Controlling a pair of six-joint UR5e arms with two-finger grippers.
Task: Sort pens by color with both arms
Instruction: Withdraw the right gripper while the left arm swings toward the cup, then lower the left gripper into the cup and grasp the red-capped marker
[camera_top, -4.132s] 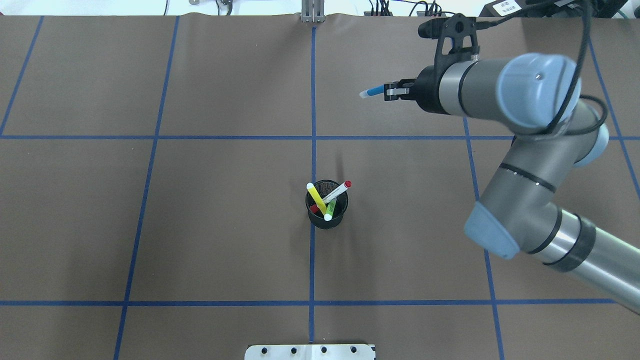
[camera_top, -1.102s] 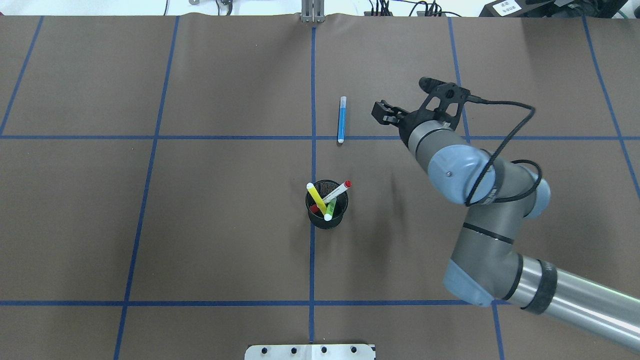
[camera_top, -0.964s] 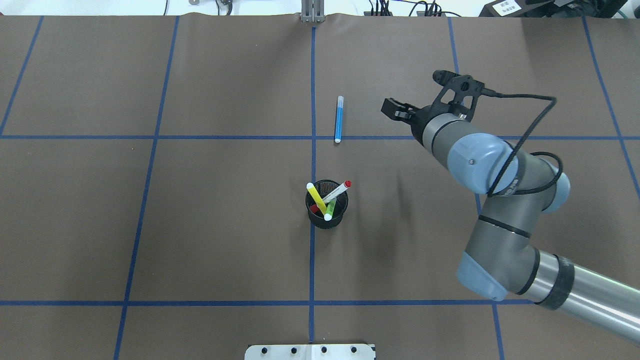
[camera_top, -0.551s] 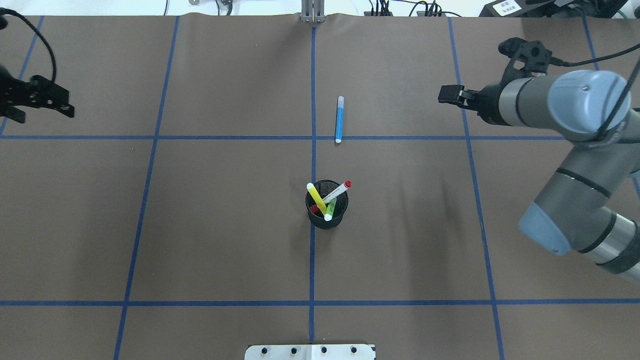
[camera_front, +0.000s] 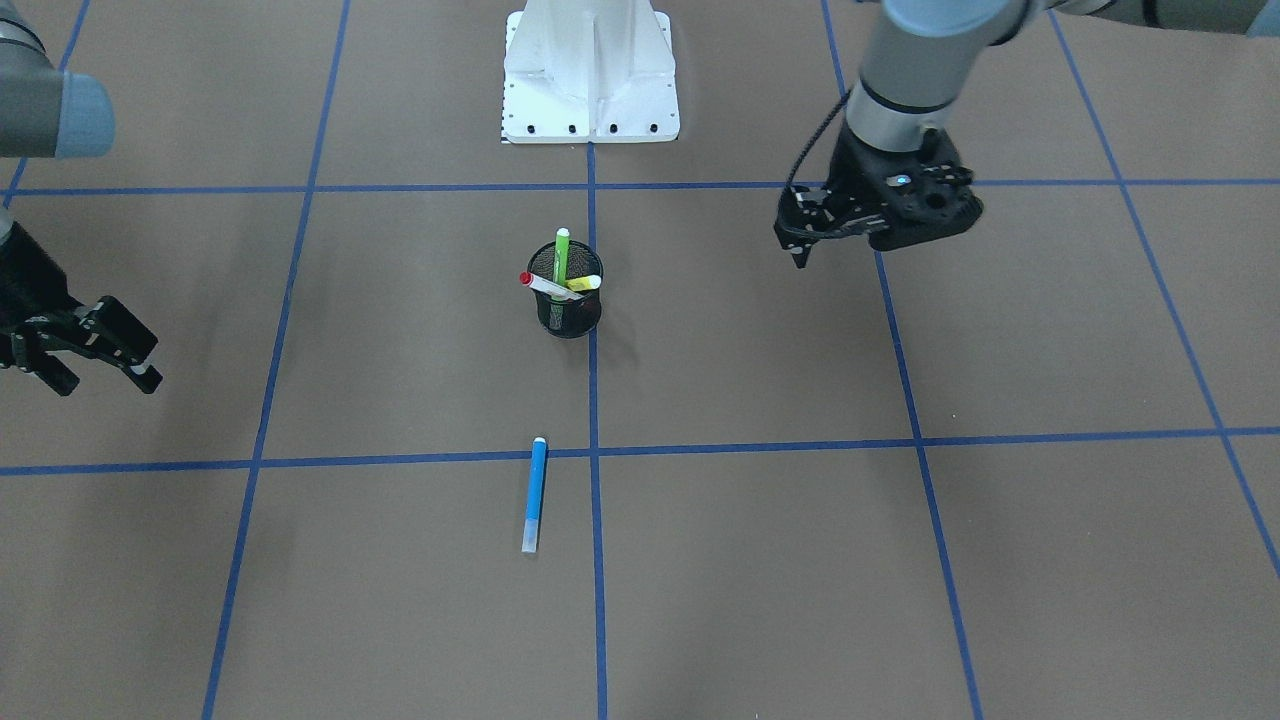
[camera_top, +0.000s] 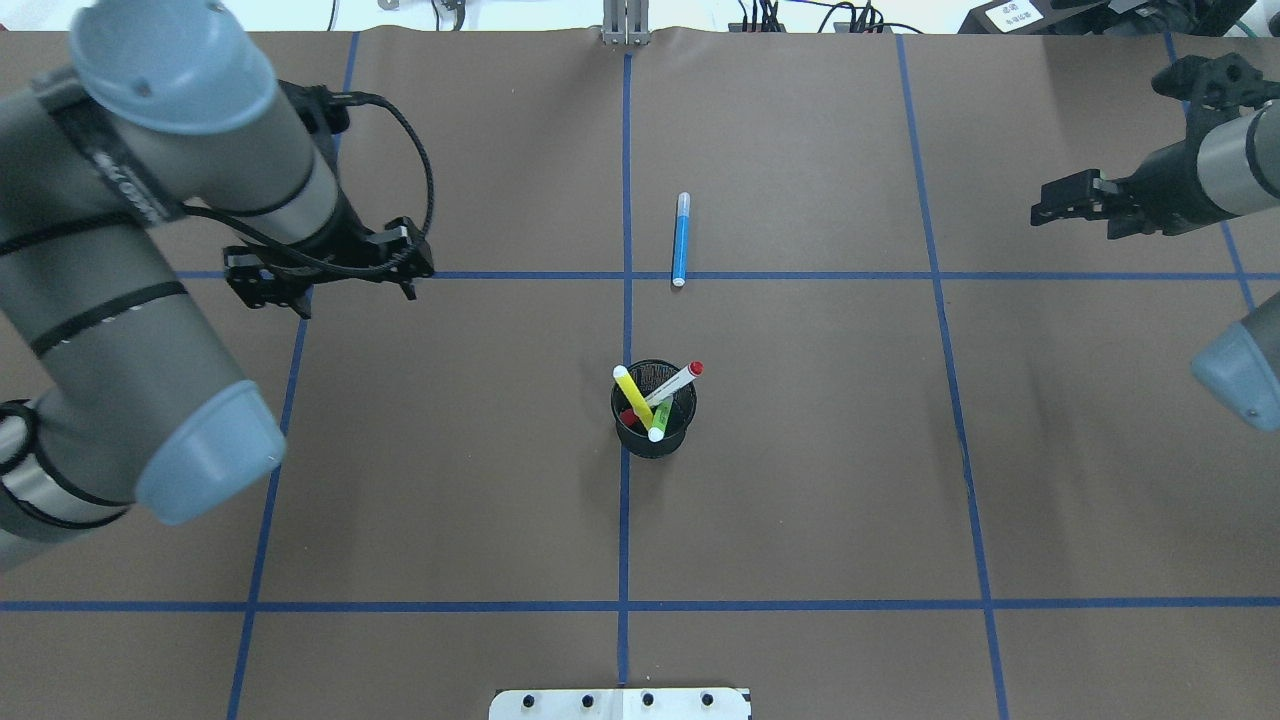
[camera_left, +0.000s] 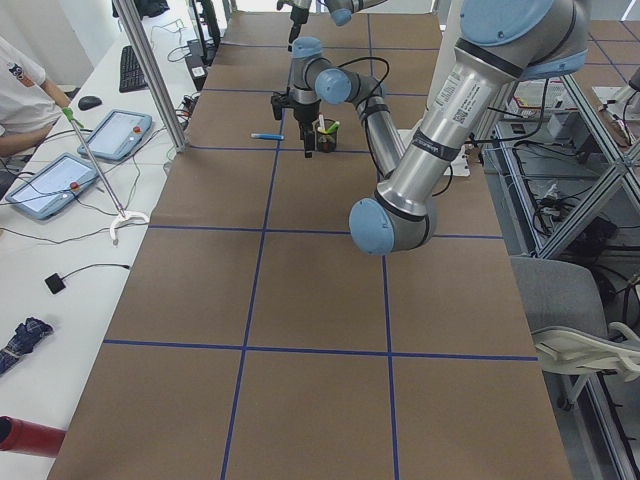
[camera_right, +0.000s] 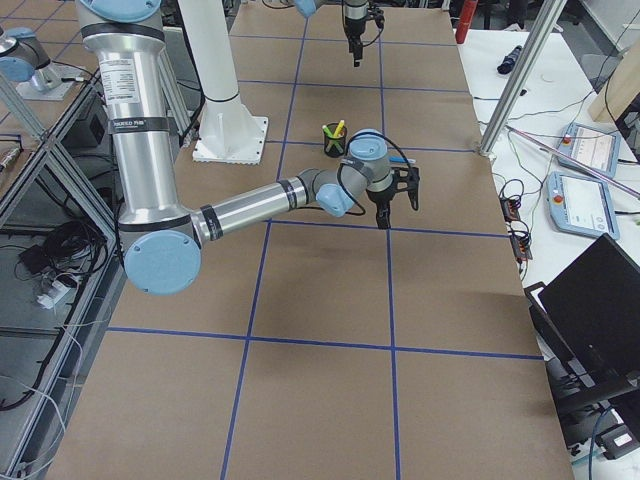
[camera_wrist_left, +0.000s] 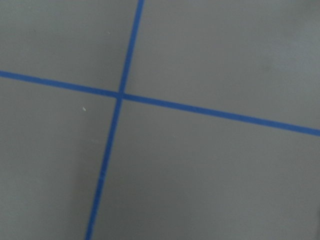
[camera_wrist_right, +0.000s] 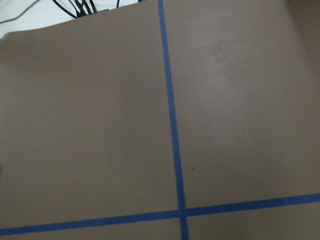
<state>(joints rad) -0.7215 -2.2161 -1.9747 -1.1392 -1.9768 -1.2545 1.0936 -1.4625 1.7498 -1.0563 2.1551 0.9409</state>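
A black mesh cup (camera_top: 653, 410) stands at the table's middle and holds the yellow pen (camera_top: 632, 395), the white pen with red cap (camera_top: 675, 381) and the lime green pen (camera_top: 662, 412). In the front-facing view the green pen (camera_front: 561, 255) stands upright in the cup (camera_front: 568, 305). The blue pen (camera_top: 681, 240) lies alone on the mat beyond the cup as seen from my base. My left gripper (camera_top: 338, 278) hovers open and empty to the cup's left (camera_front: 845, 240). My right gripper (camera_top: 1050, 210) is open and empty at the far right (camera_front: 95, 360).
The brown mat carries a grid of blue tape lines (camera_top: 625, 275). The white robot base (camera_front: 590, 75) stands at the table's near edge. A side table with tablets (camera_left: 60, 185) and a person lies past the far edge. Both wrist views show mat and tape, the right one also cables and a white surface past the mat.
My right gripper let go of the blue pen, which now lies on the mat, and drew back to the right. My left arm came in from the left toward the middle.
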